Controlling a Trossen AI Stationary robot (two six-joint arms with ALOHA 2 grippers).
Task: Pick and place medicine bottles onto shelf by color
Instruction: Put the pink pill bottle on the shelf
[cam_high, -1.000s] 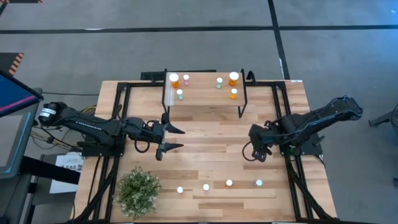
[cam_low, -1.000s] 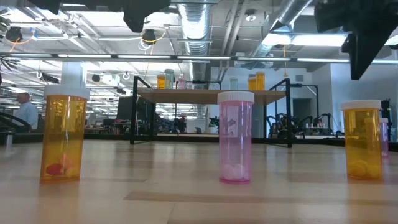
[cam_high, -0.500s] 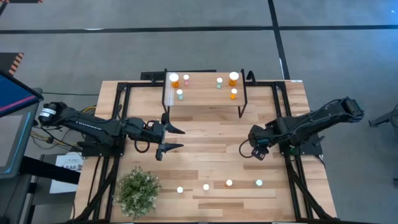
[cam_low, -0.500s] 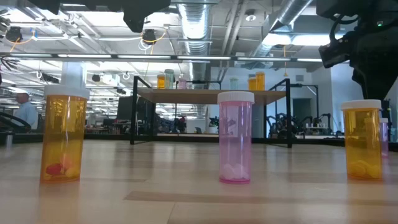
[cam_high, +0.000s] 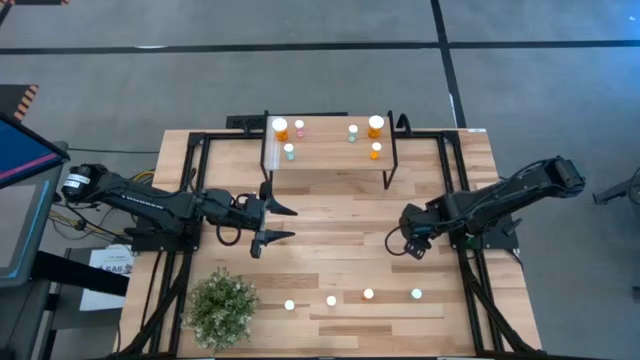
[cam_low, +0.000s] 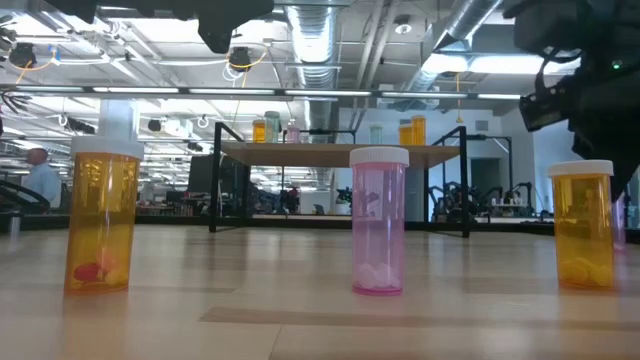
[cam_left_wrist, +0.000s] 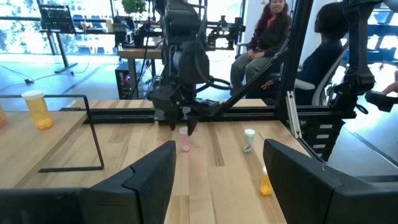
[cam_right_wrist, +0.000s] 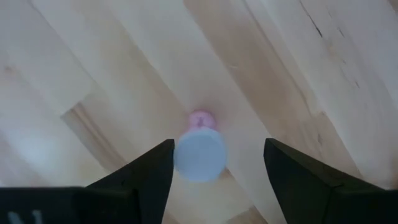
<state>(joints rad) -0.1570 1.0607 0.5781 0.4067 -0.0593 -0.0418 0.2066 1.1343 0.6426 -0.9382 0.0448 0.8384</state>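
My right gripper (cam_high: 412, 247) is open and points down over a small pink bottle with a white cap (cam_right_wrist: 199, 152). The bottle stands upright on the table, with one finger on either side above it. The left wrist view shows the same bottle (cam_left_wrist: 185, 144) just below those fingertips. My left gripper (cam_high: 293, 222) is open and empty at mid-left, level with the table. The shelf (cam_high: 330, 160) at the far middle carries several orange, teal and pink bottles. Several more bottles (cam_high: 368, 294) stand in a row near the front edge.
A green potted plant (cam_high: 222, 308) stands at the front left. In the low view an orange bottle (cam_low: 100, 220), a pink one (cam_low: 379, 220) and another orange one (cam_low: 583, 225) stand close to the camera. People sit beyond the table's right side (cam_left_wrist: 273, 31).
My right gripper has come down toward the table over the pink bottle, staying open. The bottles and my left arm have kept still.
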